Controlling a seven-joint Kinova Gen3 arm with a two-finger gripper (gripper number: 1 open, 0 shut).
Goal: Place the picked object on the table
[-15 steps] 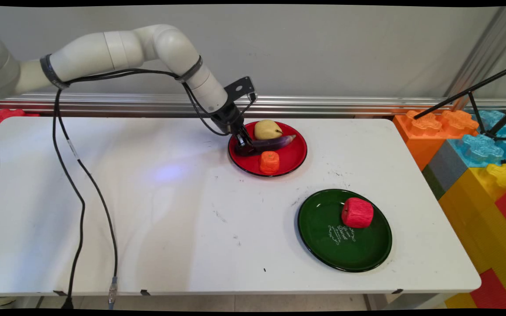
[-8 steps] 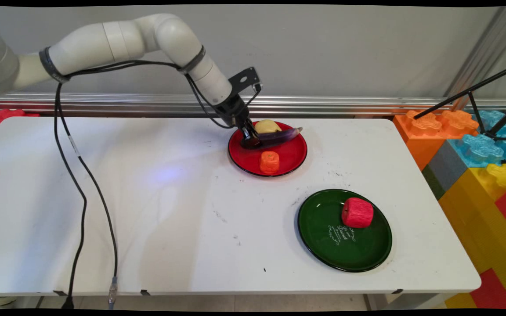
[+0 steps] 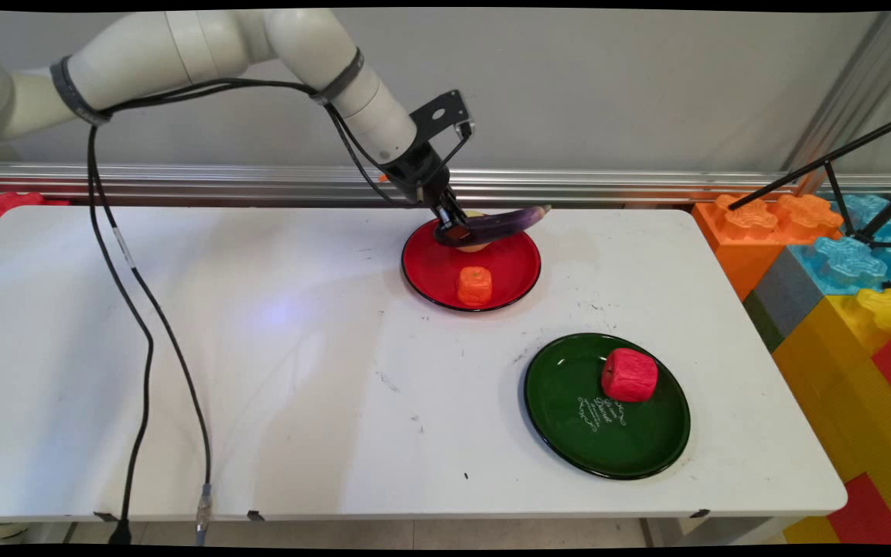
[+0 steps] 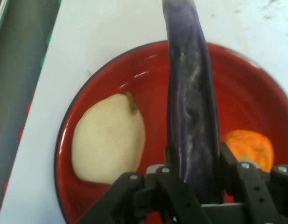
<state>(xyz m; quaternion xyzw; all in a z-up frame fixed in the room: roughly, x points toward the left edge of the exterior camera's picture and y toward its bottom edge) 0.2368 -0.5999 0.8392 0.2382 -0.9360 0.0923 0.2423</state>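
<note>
Tool (image 3: 455, 230): black two-finger type, clenched on the thick end of a purple eggplant (image 3: 503, 223), seen also in the hand view (image 4: 193, 186).

Eggplant: held clear of the red plate (image 3: 430, 271), long axis near level, free tip pointing toward the bench's right end and tilted slightly up. It hangs above the plate's far half.

Progress, as a judgement: the eggplant is grasped and lifted off the plate; it is not set down anywhere.

Red plate, contents: a yellow pear (image 4: 108, 139) at the far side; an orange block-shaped fruit (image 3: 474, 285) at the near side. Neither touches the tool.

Green plate (image 3: 569, 418): nearer the bench's front right, well apart from the red plate, carrying a red apple-like fruit (image 3: 629, 374).

Bench (image 3: 260, 348): white, scuffed. Coloured toy blocks (image 3: 840, 263) stand beyond its right end.

View differences: the main view hides most of the pear behind the eggplant; the hand view shows it whole, beside the eggplant, and shows both fingers pressed on the eggplant's flanks. Only the main view shows the green plate.
</note>
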